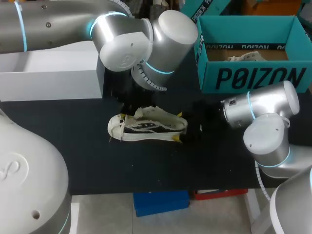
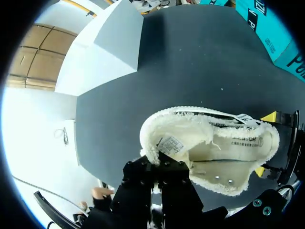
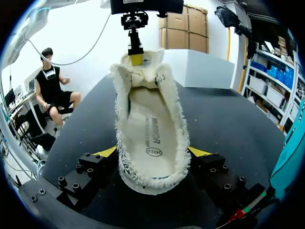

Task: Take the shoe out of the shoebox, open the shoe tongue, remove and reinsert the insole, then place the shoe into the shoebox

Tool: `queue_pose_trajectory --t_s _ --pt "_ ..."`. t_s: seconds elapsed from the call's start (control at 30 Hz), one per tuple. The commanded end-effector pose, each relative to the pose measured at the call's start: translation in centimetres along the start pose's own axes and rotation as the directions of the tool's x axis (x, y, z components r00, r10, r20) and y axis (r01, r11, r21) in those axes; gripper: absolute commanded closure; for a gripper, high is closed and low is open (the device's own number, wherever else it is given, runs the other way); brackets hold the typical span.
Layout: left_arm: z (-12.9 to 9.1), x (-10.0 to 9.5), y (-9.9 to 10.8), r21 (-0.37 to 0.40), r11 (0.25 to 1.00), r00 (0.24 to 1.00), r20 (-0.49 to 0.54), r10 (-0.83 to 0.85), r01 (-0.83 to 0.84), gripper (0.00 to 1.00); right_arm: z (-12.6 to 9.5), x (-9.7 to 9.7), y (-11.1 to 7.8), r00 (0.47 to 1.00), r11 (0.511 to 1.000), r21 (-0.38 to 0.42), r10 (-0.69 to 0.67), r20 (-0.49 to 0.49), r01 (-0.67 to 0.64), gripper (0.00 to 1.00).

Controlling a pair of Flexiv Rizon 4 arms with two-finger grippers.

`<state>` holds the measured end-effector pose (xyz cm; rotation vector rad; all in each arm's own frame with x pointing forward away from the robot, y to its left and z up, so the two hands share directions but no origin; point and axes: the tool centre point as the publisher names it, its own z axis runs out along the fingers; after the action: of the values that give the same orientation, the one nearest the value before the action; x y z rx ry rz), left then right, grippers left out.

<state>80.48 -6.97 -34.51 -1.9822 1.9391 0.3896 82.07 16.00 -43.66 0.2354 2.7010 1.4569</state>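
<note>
Pincers: your right pincer (image 3: pixel 152 152) clamps one end of the shoe (image 1: pixel 146 127); your left pincer (image 2: pixel 159 164) pinches what looks like its tongue (image 2: pixel 169 143). The shoe lies on the table (image 1: pixel 87 161), out of the shoebox (image 1: pixel 253 78). The insole (image 3: pixel 151 129) is inside, so removal, reinsertion and boxing remain.

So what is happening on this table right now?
The white shoe lies on the black table, out of the teal shoebox. The right gripper clamps its heel end from both sides, while the left gripper pinches the tongue and holds it open. The insole is inside the shoe.
</note>
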Motion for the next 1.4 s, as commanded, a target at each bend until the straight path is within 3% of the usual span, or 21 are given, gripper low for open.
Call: queue_pose_trajectory --t_s 0.03,0.6,1.17,1.3,1.4 --pt "1.0 -0.3 0.0 -0.017 1.0 1.0 0.016 -0.01 0.011 0.0 0.4 -0.2 -0.3 1.0 1.0 0.004 0.003 0.0 -0.003 1.0" --pt "1.8 -3.5 -1.0 -0.018 0.995 0.994 -0.035 -0.101 0.101 0.0 0.4 -0.2 -0.3 1.0 1.0 0.004 0.003 0.0 -0.003 1.0" --pt "3.7 -4.5 -1.0 -0.051 0.988 0.988 -0.046 -0.146 0.143 0.0 0.4 -0.2 -0.3 1.0 1.0 0.004 0.003 0.0 -0.003 1.0" --pt "2.2 -5.0 -1.3 -0.016 0.997 0.987 -0.141 -0.073 0.071 0.0 0.4 -0.2 -0.3 1.0 1.0 0.004 0.003 0.0 -0.003 1.0" --pt "0.3 -4.9 -1.4 0.031 0.995 0.962 -0.256 0.095 -0.09 0.0 0.4 -0.2 -0.3 1.0 1.0 0.004 0.003 0.0 -0.003 1.0"
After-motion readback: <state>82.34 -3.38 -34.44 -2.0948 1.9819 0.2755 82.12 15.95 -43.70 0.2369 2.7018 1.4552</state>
